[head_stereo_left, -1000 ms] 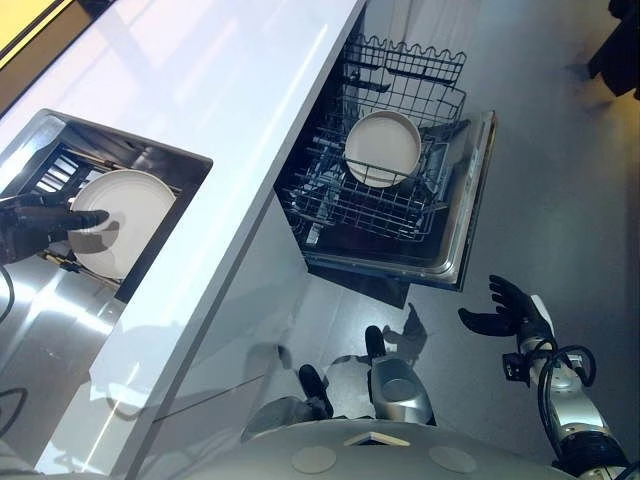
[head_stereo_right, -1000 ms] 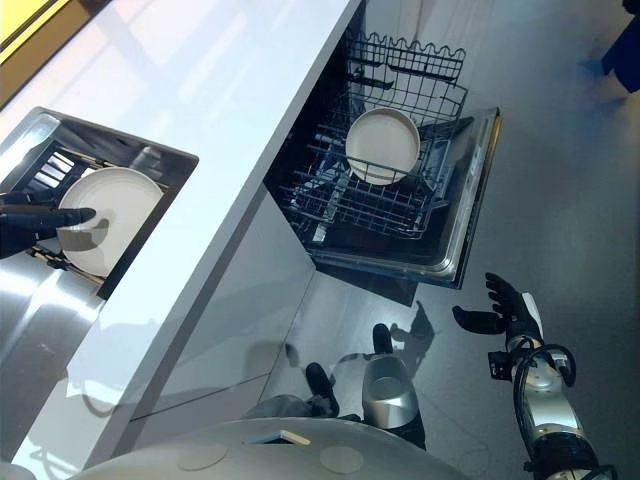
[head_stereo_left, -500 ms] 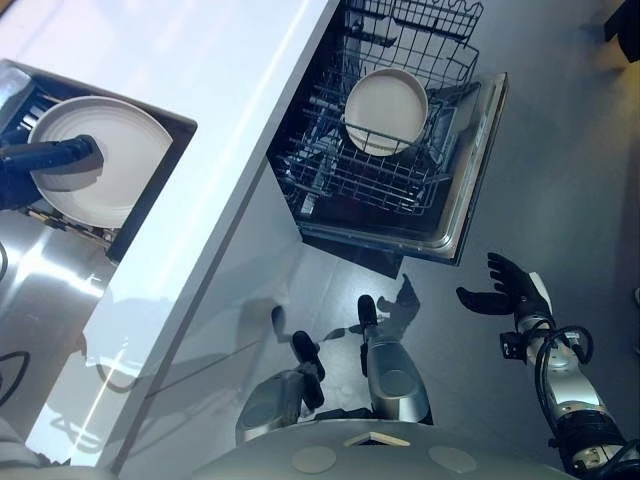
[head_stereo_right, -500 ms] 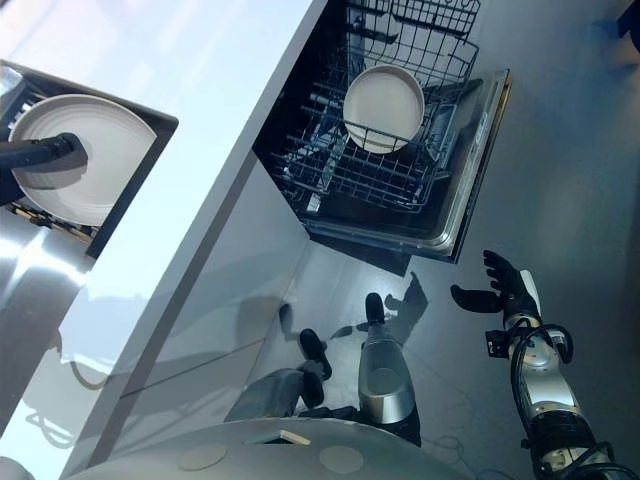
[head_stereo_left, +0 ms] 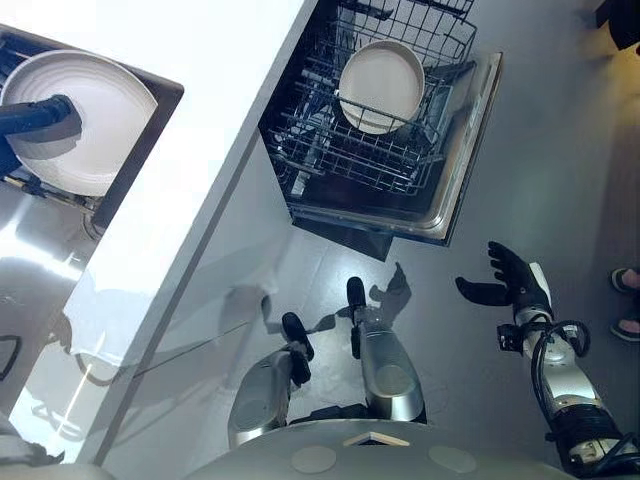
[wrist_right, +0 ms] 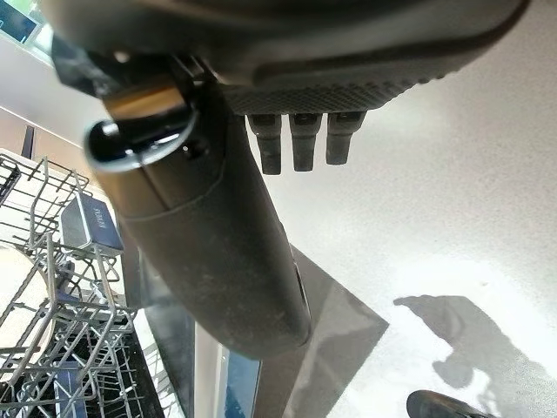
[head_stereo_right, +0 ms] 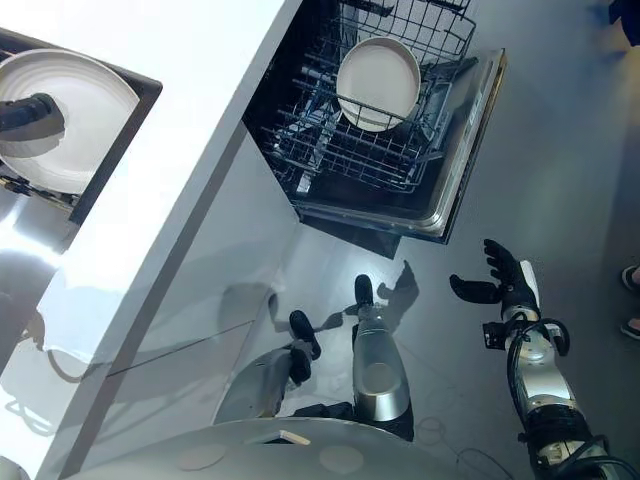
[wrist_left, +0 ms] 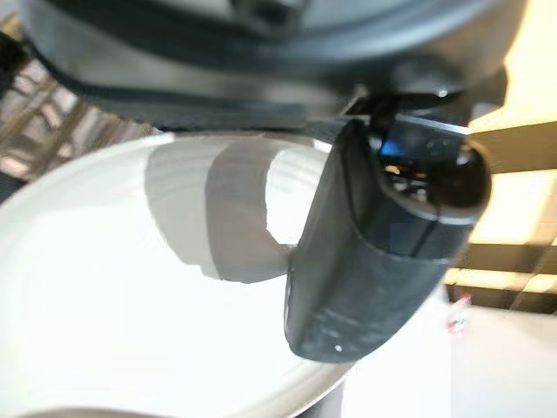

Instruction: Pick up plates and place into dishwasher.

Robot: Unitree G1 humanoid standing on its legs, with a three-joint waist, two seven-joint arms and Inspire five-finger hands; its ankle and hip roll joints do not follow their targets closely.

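While left hand (head_stereo_left: pixel 32 118) reaches across sink plate (head_stereo_left: pixel 100 125), right hand (head_stereo_left: pixel 515 285) hangs splayed

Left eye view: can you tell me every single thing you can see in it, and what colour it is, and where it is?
sink plate: one, white, lying in the sink
rack plate: one, cream, lying flat in the rack
sink: one, steel with dark walls, set into the counter at the left
counter: one, white, running between sink and dishwasher
dishwasher: one, dark with a steel door, open with the door folded down
rack: one, dark wire, pulled out over the door
floor: grey, to the right
person's feet: two, pale, at the floor's right edge
left hand: dark, on the sink plate
right hand: dark, open, above the floor near the door
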